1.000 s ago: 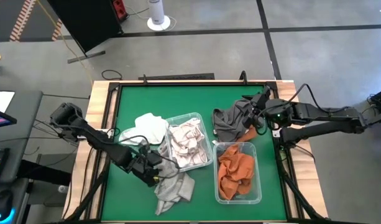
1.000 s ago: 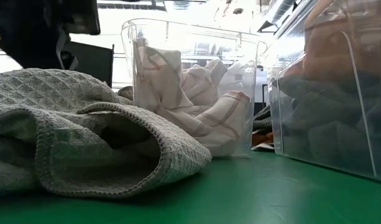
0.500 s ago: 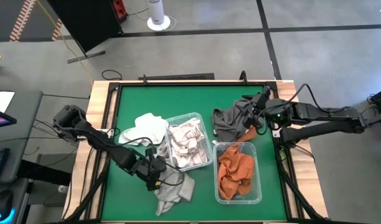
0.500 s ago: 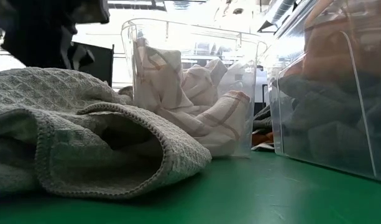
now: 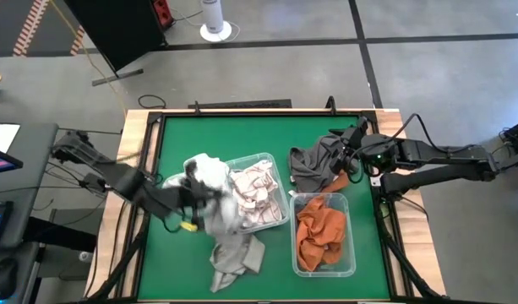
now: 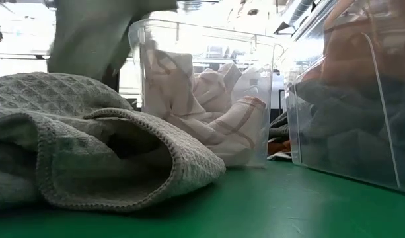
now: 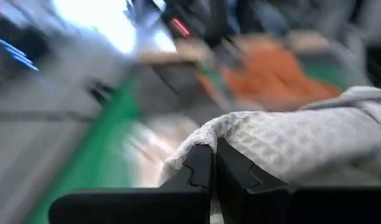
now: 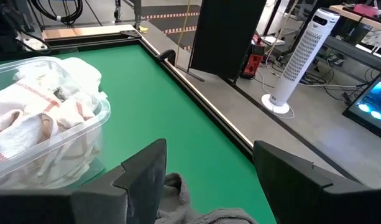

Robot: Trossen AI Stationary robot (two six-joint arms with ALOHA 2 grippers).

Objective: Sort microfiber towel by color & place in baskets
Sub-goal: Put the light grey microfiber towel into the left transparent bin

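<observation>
Left gripper (image 7: 212, 163), at nine o'clock of the white-towel basket (image 5: 280, 173), pinches one edge of a grey towel (image 5: 225, 241); another lies at six o'clock. That thin grip might slip. Right gripper (image 8: 206, 180) hangs open above the dark towel (image 5: 313, 165), at twelve o'clock of the orange basket (image 5: 350, 245).

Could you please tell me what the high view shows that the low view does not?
Only the high view shows both arms: the left gripper lifting a grey towel with shut jaws, the right gripper open over a dark grey towel, and the orange towels. Only the low view shows the other grey towel's waffle weave and hemmed edge close up. Both show the green table, the left basket of white towels and the right basket.
</observation>
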